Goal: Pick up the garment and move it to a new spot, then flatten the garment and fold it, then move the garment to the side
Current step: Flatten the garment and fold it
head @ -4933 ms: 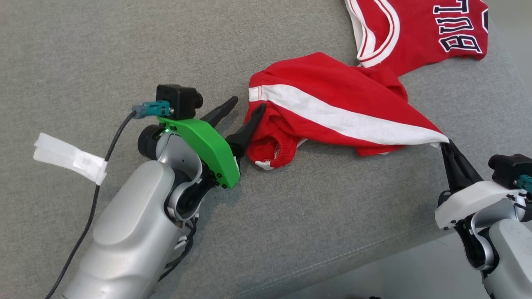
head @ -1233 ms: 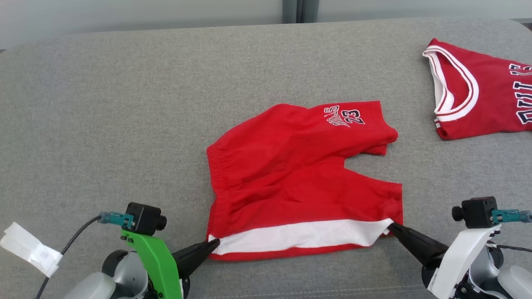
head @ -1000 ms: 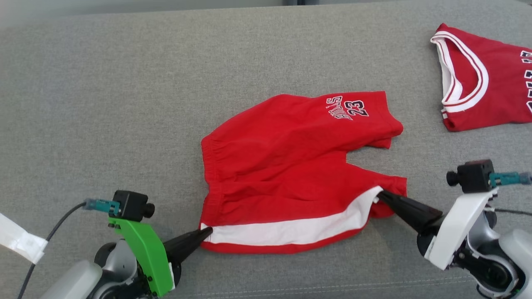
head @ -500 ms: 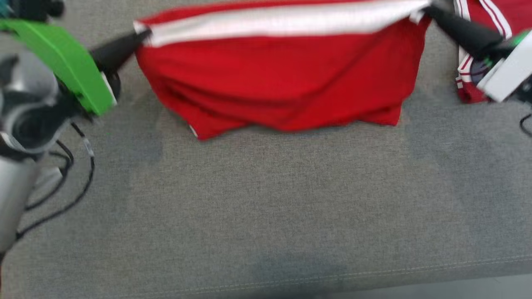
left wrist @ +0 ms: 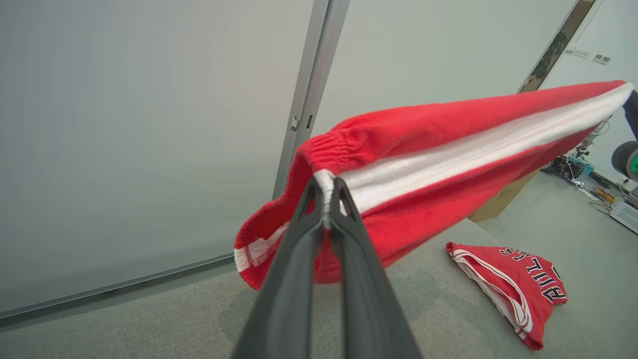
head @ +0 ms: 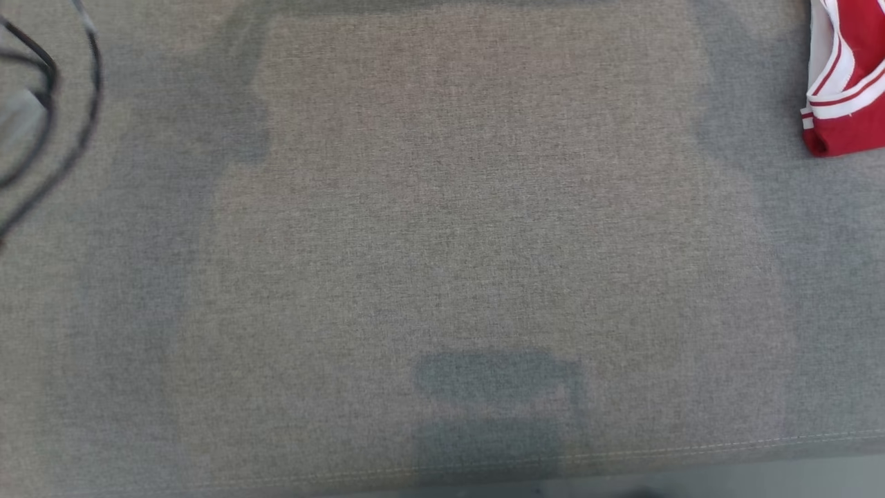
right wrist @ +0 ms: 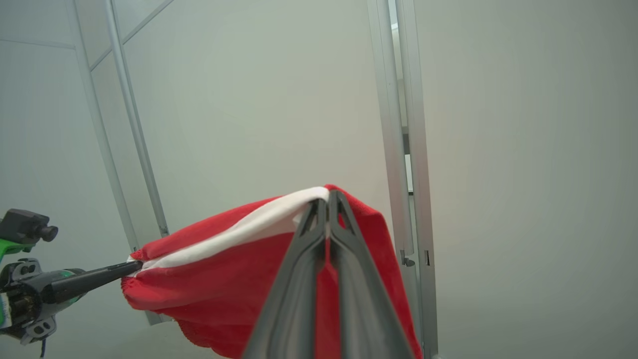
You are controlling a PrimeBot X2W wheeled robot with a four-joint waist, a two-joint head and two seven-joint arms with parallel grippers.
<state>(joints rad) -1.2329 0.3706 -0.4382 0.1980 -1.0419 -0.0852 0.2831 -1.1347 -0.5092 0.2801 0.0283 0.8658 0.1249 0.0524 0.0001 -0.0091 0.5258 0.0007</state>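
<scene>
Red shorts [left wrist: 448,144] with a white side stripe hang in the air, stretched taut between two robot grippers above a grey upholstered surface [head: 442,242]. The left gripper [left wrist: 326,192] is pinched tight on the waistband end of the stripe, its two dark fingers nearly touching through the cloth. The right gripper [right wrist: 328,199] is clamped just as narrowly on the stripe's other end, at the leg hem. The rest of the shorts sags below the held edge, clear of the surface. A red Bulls jersey [left wrist: 518,279] lies flat on the surface, off to the robot's right. In the blurred head view, thin black loops [head: 95,83], probably cables, show at the upper left.
</scene>
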